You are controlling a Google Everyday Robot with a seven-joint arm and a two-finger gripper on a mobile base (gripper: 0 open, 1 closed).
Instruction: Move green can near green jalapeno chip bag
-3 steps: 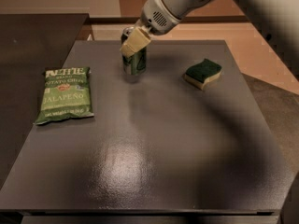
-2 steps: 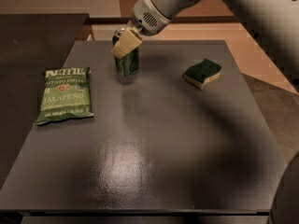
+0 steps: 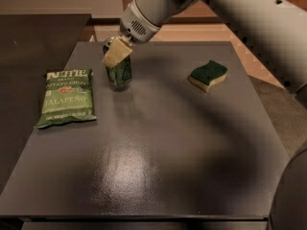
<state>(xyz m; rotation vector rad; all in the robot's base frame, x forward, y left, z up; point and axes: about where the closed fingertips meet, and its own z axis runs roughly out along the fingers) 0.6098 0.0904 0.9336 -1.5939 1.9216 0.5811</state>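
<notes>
The green can (image 3: 120,74) stands upright on the dark table (image 3: 158,157) at the back left. My gripper (image 3: 114,57) comes down from the upper right and is shut on the can's top part; one cream finger (image 3: 116,52) covers its rim. The green jalapeno chip bag (image 3: 66,97) lies flat to the left of the can, a short gap from it. I cannot tell whether the can rests on the table or hangs just above it.
A green-and-cream wavy sponge (image 3: 208,74) lies at the back right of the table. My grey arm (image 3: 225,13) crosses the upper right of the view. A darker counter (image 3: 33,37) adjoins the table on the left.
My gripper has carried the green can to the left and slightly forward, closer to the chip bag. The bag and the sponge have not moved.
</notes>
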